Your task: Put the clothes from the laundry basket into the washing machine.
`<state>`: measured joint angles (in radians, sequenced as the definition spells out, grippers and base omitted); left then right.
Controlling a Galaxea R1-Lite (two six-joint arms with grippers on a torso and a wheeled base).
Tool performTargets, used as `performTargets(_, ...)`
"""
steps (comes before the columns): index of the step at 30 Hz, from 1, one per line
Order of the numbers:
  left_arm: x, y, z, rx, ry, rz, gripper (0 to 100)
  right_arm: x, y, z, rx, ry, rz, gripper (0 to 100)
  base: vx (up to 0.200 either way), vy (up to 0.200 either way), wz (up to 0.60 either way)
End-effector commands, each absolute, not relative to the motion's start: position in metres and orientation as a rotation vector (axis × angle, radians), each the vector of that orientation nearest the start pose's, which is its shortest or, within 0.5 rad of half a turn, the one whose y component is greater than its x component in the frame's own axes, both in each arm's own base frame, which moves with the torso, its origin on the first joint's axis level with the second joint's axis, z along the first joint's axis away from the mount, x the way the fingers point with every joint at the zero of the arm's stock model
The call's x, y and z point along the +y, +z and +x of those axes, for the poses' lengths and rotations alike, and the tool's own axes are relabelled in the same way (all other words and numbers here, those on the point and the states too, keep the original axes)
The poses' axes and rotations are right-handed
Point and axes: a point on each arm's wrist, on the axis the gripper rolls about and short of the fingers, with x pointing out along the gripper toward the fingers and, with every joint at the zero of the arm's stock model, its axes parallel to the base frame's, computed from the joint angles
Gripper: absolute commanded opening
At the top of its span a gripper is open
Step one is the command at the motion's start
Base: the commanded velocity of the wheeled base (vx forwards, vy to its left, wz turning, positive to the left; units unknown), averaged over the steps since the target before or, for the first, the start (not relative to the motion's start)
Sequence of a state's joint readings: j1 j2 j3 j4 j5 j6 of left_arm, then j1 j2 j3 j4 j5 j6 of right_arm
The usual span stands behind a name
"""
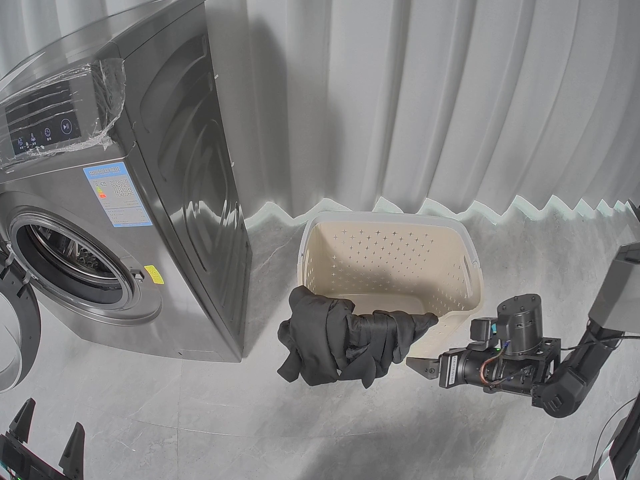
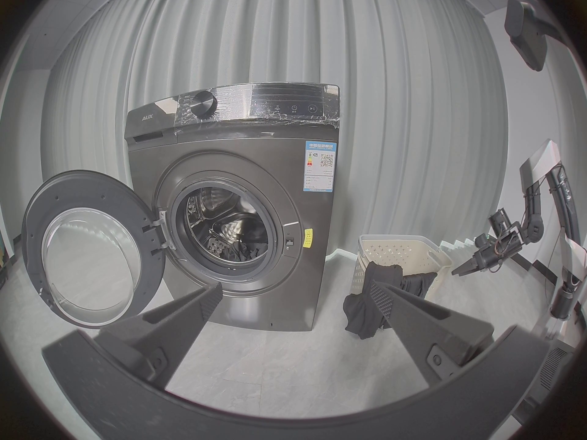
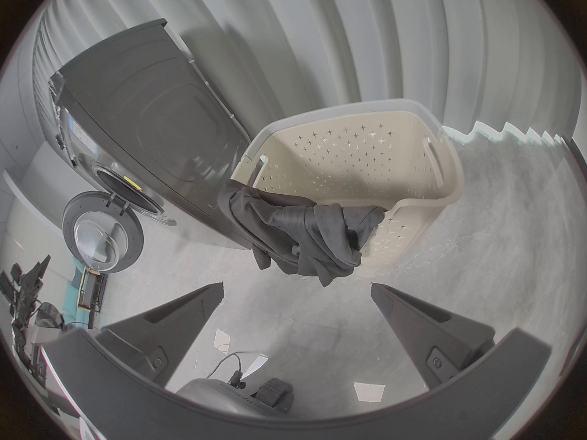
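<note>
- One dark garment (image 1: pixel 340 345) hangs over the near rim of the laundry basket (image 1: pixel 387 218), half out, on the side toward the washing machine (image 1: pixel 187 168).
- Right claw (image 1: pixel 423 367) is spread, just beside it, holding nothing; left claw (image 1: pixel 52 421) is spread too, low and well apart.
- Step in hand: the pick-up. Next — close on the bunched cloth, lift clear, carry to the open drum (image 1: pixel 67 261).

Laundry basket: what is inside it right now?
A dark garment drapes over the laundry basket's front rim, partly inside. The basket floor that shows looks bare; the garment hides the near corner.
</note>
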<state>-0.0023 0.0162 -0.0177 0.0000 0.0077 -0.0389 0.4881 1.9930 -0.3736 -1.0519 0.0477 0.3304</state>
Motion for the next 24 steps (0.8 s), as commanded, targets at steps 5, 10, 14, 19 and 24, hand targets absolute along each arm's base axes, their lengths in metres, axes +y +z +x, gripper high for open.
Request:
performTargets(5,0.000,0.076,-0.023,0.000,0.005,-0.040,100,0.142,0.015,0.270,0.672,0.403,0.185,100,0.000,0.000,0.00)
performTargets(10,0.000,0.076,-0.023,0.000,0.006,-0.040,100,0.141,0.005,0.284,0.672,0.380,0.191,100,0.000,0.000,0.00)
performTargets(14,0.000,0.076,-0.023,0.000,0.005,-0.040,100,0.143,-0.003,0.299,0.665,0.367,0.206,100,0.000,0.000,0.00)
performTargets(19,0.000,0.076,-0.023,0.000,0.003,-0.040,100,0.146,-0.016,0.315,0.667,0.351,0.215,100,0.000,0.000,0.00)
performTargets(24,0.000,0.076,-0.023,0.000,0.005,-0.043,100,0.150,-0.026,0.330,0.655,0.348,0.221,100,0.000,0.000,0.00)
